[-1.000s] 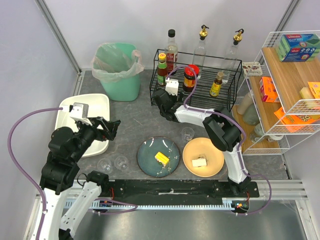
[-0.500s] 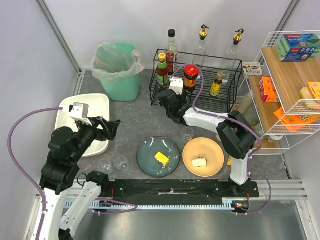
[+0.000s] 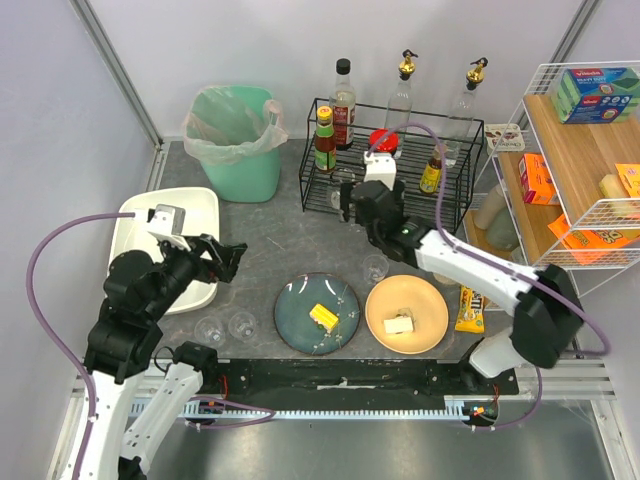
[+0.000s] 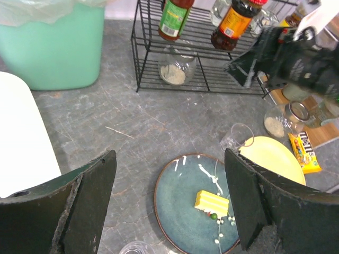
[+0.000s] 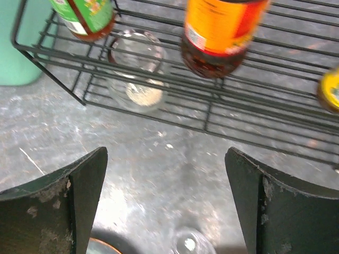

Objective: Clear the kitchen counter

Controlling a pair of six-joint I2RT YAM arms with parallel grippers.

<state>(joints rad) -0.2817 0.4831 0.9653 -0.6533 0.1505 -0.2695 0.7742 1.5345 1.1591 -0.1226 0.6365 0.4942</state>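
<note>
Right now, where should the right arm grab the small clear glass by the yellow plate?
Grip the small clear glass by its wall just under the rim, coming straight down. It stands upright, mouth up; the yellow plate and blue plate crowd its near side, so a side approach looks tight. The right gripper is open and hangs closest.

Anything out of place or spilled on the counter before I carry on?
A yellow candy packet lies flat on the kitchen counter beside the yellow plate, as if dropped there. The blue plate holds a leftover yellow piece and white smears.
</note>
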